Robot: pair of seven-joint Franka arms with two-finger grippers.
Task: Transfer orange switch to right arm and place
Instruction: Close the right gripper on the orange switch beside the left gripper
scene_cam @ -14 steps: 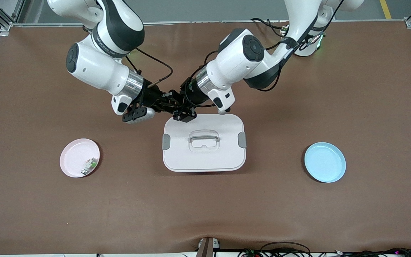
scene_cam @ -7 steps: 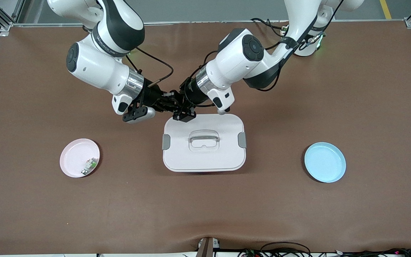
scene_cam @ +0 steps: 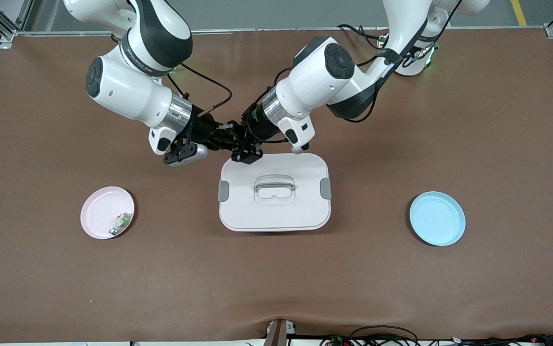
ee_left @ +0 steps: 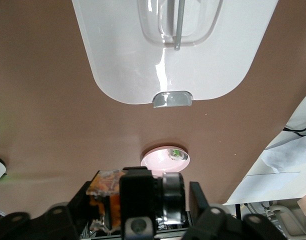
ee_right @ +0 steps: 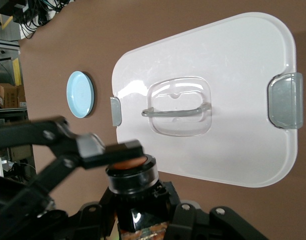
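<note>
The orange switch hangs in the air between both grippers, over the table just beside the white box's edge that is farthest from the front camera. In the left wrist view the switch shows its black body, silver ring and orange-marked rear. In the right wrist view it shows the orange button face. My left gripper is opening around it, and one of its fingers lies over the button face. My right gripper is shut on the black body from the sides.
The white lidded box with a clear handle sits mid-table below the grippers. A pink plate holding a small green-white-grey part lies toward the right arm's end. A blue plate lies toward the left arm's end.
The left gripper has risen very slightly. The grippers stay together at the switch.
</note>
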